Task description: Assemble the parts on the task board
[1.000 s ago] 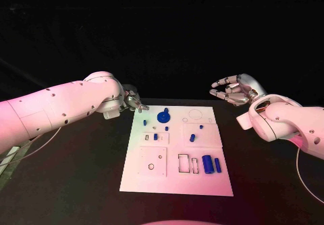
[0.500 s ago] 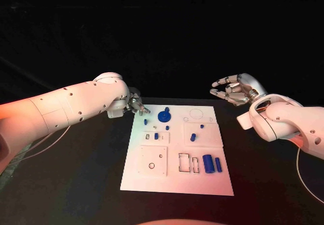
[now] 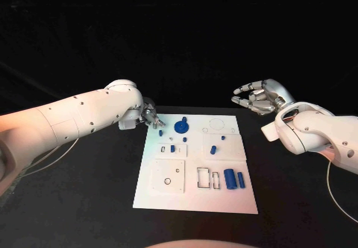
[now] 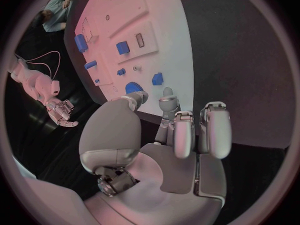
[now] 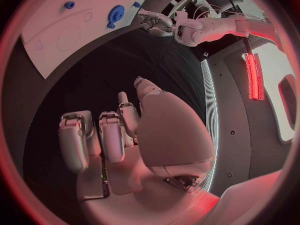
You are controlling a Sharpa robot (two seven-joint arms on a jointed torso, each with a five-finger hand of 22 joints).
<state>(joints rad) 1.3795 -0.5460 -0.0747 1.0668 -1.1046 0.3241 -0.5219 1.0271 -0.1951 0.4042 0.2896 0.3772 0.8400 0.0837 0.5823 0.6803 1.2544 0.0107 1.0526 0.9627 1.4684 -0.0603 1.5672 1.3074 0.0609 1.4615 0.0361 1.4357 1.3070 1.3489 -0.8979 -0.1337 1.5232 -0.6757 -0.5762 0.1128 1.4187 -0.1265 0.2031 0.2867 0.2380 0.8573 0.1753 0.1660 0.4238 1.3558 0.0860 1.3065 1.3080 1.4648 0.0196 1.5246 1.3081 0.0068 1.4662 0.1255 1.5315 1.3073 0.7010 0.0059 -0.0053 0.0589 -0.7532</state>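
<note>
Task board [image 3: 195, 201] lay flat mid-surface, blue parts scattered on it, gear [image 3: 180, 126] near far left corner. Left hand [image 3: 151, 118] crept in over the last second to that corner, fingers loosely apart, empty. Right hand [image 3: 258, 99] stayed raised off the far right corner, spread, holding nothing. Probably approaching a first pick; nothing assembled yet.

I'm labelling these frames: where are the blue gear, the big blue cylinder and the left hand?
blue gear [image 3: 180, 126], head view, disc face.
big blue cylinder [image 3: 229, 180], head view, mid-body.
left hand [image 3: 151, 118], head view, middle of the hand.
</note>
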